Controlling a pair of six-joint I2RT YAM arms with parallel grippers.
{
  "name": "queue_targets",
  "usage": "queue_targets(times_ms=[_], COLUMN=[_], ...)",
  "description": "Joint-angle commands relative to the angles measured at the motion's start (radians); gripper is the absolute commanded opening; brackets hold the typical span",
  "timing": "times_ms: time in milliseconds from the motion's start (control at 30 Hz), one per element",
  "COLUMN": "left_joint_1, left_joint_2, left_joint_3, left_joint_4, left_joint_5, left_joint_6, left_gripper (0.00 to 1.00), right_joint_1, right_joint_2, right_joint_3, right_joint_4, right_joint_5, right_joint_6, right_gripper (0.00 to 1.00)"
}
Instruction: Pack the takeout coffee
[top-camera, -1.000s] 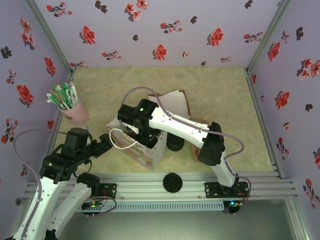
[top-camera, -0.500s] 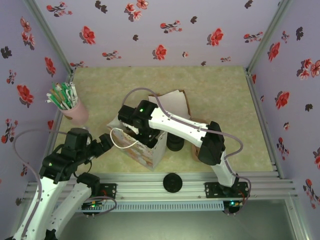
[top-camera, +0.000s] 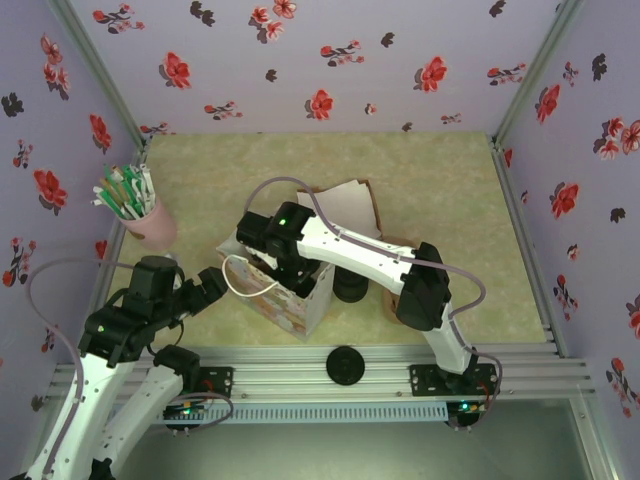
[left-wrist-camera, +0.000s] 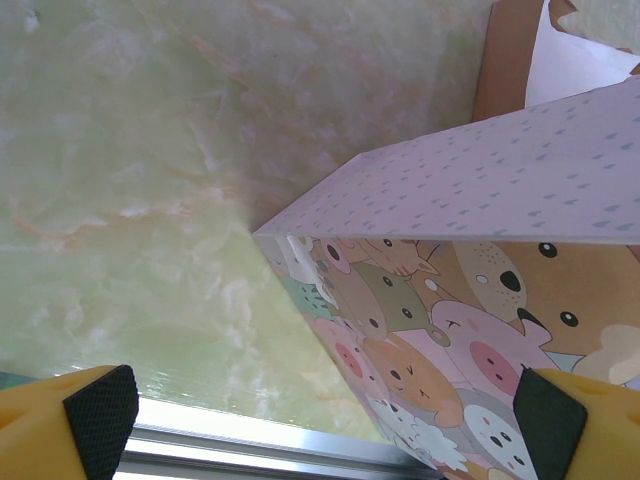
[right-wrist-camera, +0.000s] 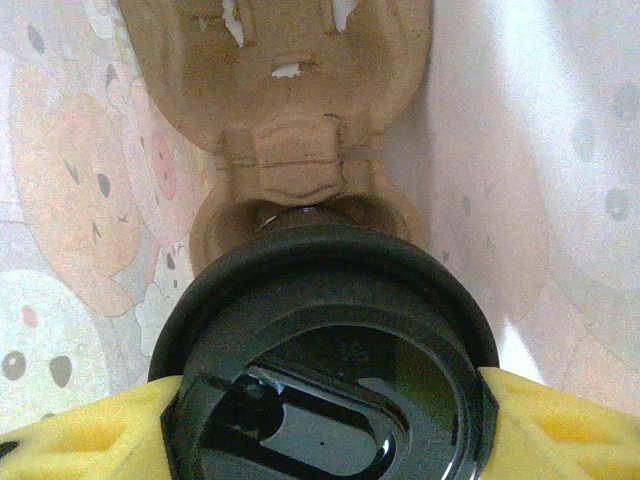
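Two grippers attend one upright paper bag printed with cartoon animals (top-camera: 300, 305), which stands near the front middle of a pale green marbled table (top-camera: 430, 180).

Hidden parts: from above, the right arm (top-camera: 360, 255) reaches down into the bag's mouth, and its wrist covers the opening and the contents. In the right wrist view, the right gripper (right-wrist-camera: 325, 425) is clamped on the takeout coffee (right-wrist-camera: 325, 340), a small cup under a round black plastic lid. A yellow finger (right-wrist-camera: 80, 430) presses on each side of the lid's rim, and the lid conceals the cup's wall. The cup is inside the bag, above a round well of a brown moulded-pulp carrier (right-wrist-camera: 280, 110). Whether its base sits in that well cannot be told. The near edge of the lid is cut off by the frame.

Left gripper (left-wrist-camera: 322, 415): jaws spread wide and gripping nothing, facing the bag's lower left corner from close by. The bag's white cord handle (top-camera: 240, 283) loops toward it.

Surroundings: a flat brown-and-white cardboard piece (top-camera: 350, 200) lies behind the bag, partly covered by the arm. A dark round object (top-camera: 350, 290) just right of the bag is half hidden under the arm and cannot be identified. A single round black knob-like fixture rests on the metal rail (top-camera: 270, 375) at the front. A pink cup (top-camera: 150, 228) holding green-and-white sticks (top-camera: 125, 190) stands at the left edge.
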Motion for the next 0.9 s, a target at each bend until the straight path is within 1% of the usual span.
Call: queue_targets(times_ms=[0,567,867], left_joint_1=[-0.005,-0.005,-0.005], left_joint_2=[-0.005,-0.004,0.000], left_joint_3=[-0.007,-0.003,-0.001], left_joint_4=[0.000,0.000,0.000], left_joint_5=[-0.020,-0.020,-0.022], left_joint_6=[0.015,0.014,0.015], left_gripper=[0.99,0.99,0.99], right_joint_1=[-0.006,-0.012,-0.013], right_joint_2=[-0.014,-0.002,0.000], right_joint_3=[-0.009,-0.093,-0.102], right_joint_4=[0.013,0.081,0.091], right_joint_5=[0.002,-0.016,-0.019], right_joint_6=[-0.011,0.001,0.002], right_gripper=[0.62,0.62,0.62])
